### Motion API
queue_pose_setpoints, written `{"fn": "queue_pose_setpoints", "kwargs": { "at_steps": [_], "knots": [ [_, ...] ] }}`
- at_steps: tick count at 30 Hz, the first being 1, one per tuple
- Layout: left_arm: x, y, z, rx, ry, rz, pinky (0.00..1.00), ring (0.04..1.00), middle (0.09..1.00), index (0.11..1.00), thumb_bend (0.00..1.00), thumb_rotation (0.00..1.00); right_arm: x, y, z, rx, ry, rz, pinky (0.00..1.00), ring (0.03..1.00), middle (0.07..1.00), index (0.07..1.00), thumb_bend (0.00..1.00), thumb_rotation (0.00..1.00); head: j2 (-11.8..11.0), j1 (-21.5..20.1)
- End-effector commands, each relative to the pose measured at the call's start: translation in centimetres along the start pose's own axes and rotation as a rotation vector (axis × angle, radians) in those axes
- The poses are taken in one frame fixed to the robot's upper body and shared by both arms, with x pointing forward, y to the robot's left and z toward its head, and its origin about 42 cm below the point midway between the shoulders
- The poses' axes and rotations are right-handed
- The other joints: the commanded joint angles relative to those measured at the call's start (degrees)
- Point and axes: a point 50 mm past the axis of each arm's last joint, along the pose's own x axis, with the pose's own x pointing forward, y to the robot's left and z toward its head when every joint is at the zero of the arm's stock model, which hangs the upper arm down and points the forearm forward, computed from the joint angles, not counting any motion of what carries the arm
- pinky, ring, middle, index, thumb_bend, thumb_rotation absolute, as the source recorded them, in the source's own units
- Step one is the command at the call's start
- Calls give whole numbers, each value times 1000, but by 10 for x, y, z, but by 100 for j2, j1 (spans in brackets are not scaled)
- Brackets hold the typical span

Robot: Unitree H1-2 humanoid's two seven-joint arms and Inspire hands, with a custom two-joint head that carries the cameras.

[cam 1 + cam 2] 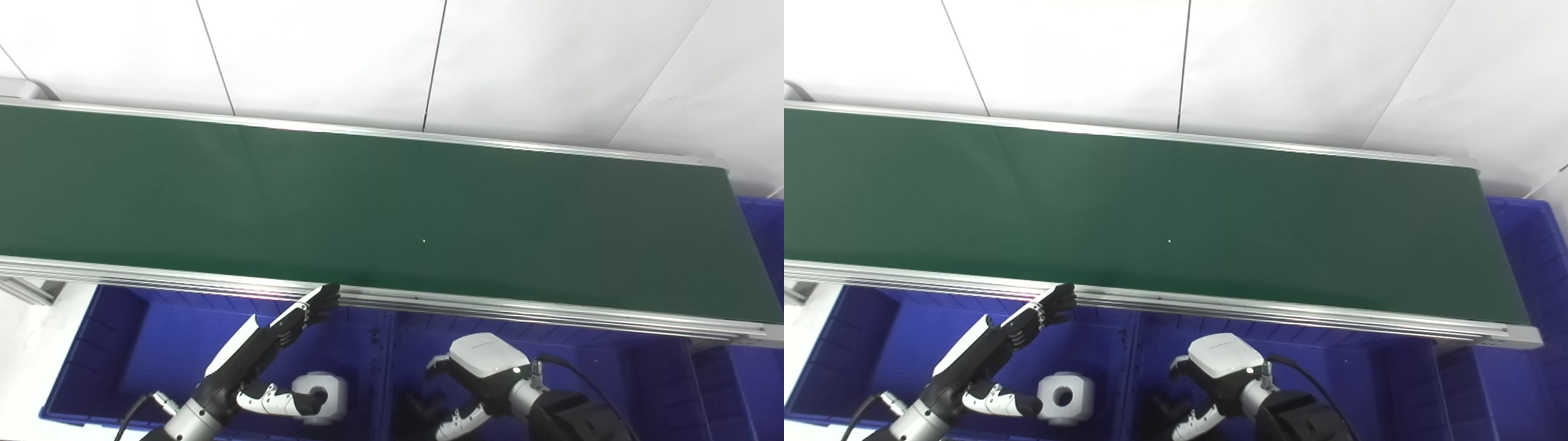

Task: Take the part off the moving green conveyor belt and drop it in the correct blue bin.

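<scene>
The green conveyor belt runs across the view with no part on it. A white blocky part with a round hole lies in the left blue bin. My left hand is open above that bin, fingers stretched toward the belt's near rail, thumb beside the white part. My right hand hangs over the middle blue bin, fingers curled downward; a dark object lies in the bin just under its fingers, and I cannot tell whether it holds anything.
The belt's aluminium near rail runs above the bins. Another blue bin stands at the belt's right end. A white wall is behind the belt. A black cable runs from the right wrist.
</scene>
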Motion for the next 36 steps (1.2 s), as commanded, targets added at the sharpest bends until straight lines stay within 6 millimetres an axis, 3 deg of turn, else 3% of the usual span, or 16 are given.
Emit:
{"fn": "queue_pose_setpoints", "kwargs": {
  "at_steps": [1,5,10,13,17,24,36],
  "knots": [
    [-1,4,8,16,-32,10,888,930,955,955,782,599,-15,-10,4,18,-10,-139,873,878,892,908,613,785,-1,14],
    [-2,5,7,13,-32,10,881,931,957,956,775,596,-38,-6,13,132,-39,-307,804,837,867,896,640,675,-9,31],
    [-2,5,6,9,-41,13,890,932,956,954,771,589,-65,0,24,341,-82,-406,769,838,874,897,643,616,-31,73],
    [-2,4,5,16,-45,15,875,921,950,950,776,599,-85,9,31,525,-162,-495,710,816,864,883,626,505,-69,109],
    [-1,4,4,8,-38,19,887,930,954,951,790,601,-100,26,32,700,-249,-568,705,812,861,878,640,463,-138,181],
    [-3,2,2,12,-36,39,899,941,966,956,770,586,-88,46,28,890,-271,-663,734,823,879,910,701,459,-253,297],
    [-6,0,-1,14,-39,59,910,955,983,974,734,585,-67,47,28,904,-234,-627,759,850,900,949,762,498,-371,357]
  ]
}}
